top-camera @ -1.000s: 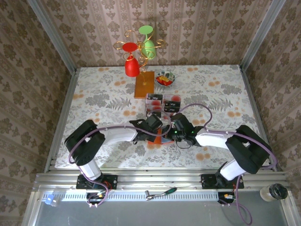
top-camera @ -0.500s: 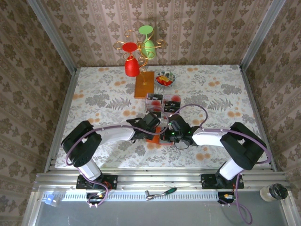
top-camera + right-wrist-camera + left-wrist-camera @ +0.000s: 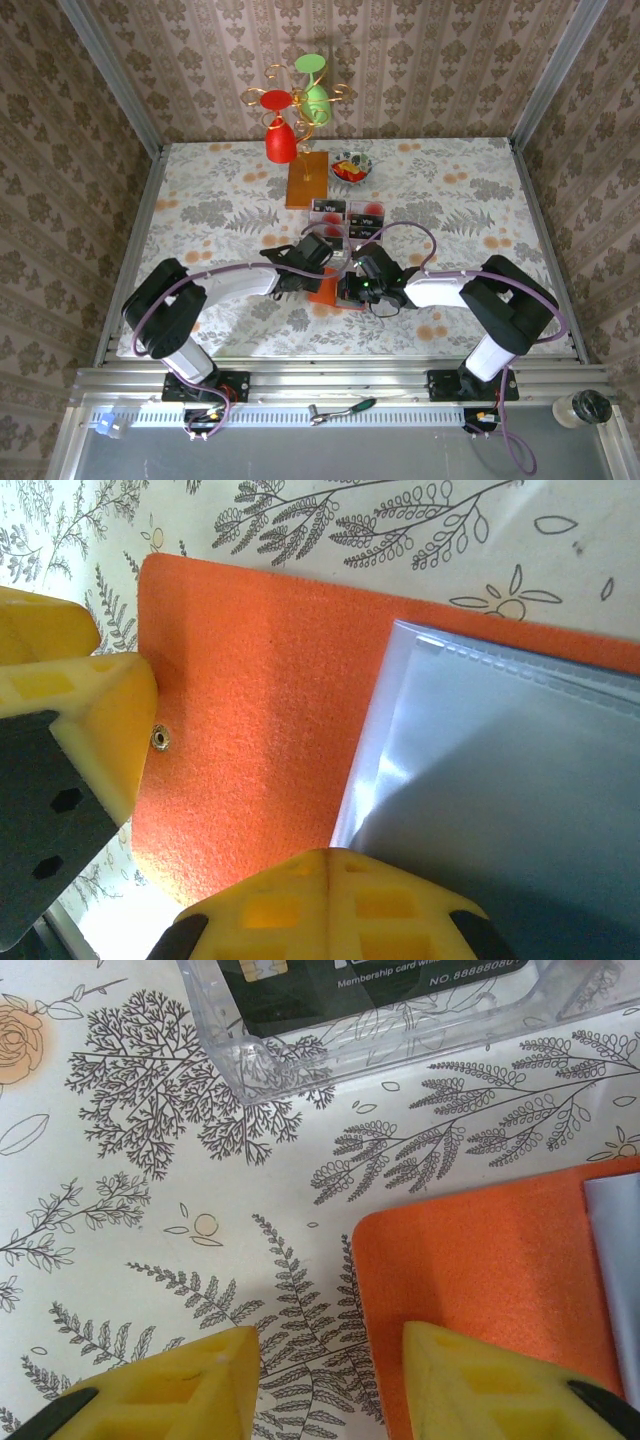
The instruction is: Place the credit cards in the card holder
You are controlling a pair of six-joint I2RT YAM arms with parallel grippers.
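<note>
Crowding is your main hazard here. Both arms meet over the card holder, which lies opened flat on the surface, just on the near side of the clear tray that has the credit cards in it. No card shows in the holder yet.

Your left pincer stands partly open and grips nothing. One finger is over the orange felt at the holder's edge and the other over bare surface, so it straddles that edge. Your right pincer is closed, with nothing visible between its fingers, at the border of the felt and the clear sleeve. What looks like the left arm's finger sits right beside the snap stud, near your right fingers. I cannot tell whether either pincer presses down on the holder.

If you move either arm sideways, the fingers will probably knock together. If you close the left pincer where it stands, it may pinch the felt edge and drag or fold the holder. The felt is light and the surface looks smooth, so lifting off carelessly could shift the holder or let a flap swing over. The sleeve looks thin and slack, so a card may catch on its mouth and push the holder instead of sliding in.
</note>
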